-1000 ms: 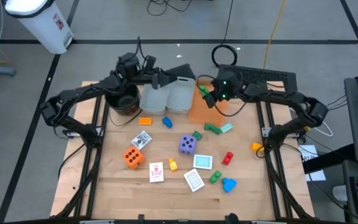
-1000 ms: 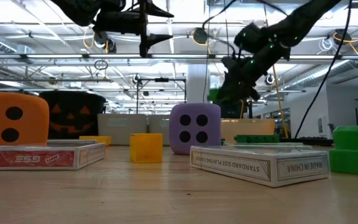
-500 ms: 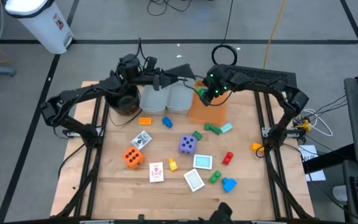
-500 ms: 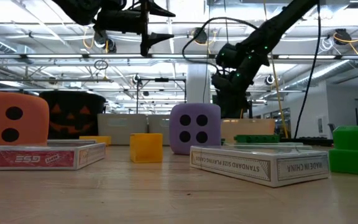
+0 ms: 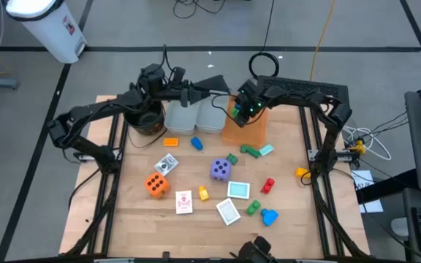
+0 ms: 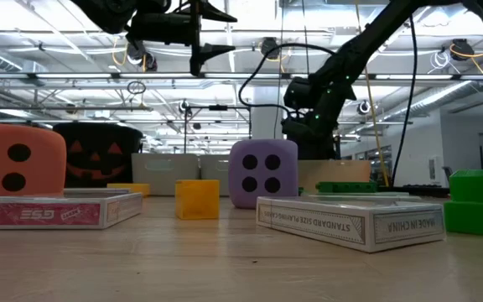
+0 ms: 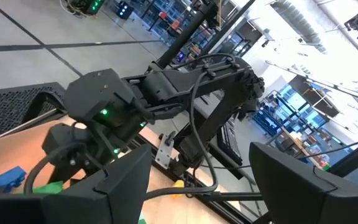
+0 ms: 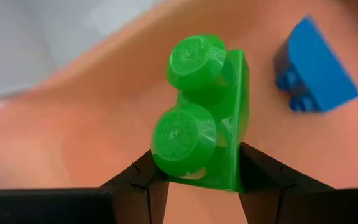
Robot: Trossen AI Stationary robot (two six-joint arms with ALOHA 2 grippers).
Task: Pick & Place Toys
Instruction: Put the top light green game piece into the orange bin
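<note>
Right gripper (image 8: 194,177) clamping green block (image 8: 204,112) above orange bin (image 5: 241,128) at table's far edge; risks bouncing out if released high.

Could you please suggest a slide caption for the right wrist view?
Right hand grips a green two-stud block over the orange bin, where a blue block lies.

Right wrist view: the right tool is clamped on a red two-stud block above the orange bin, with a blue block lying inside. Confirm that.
Not quite: the block is green, not red, as the right wrist view shows. The right tool does clamp it above the orange bin, with a blue block inside.
</note>
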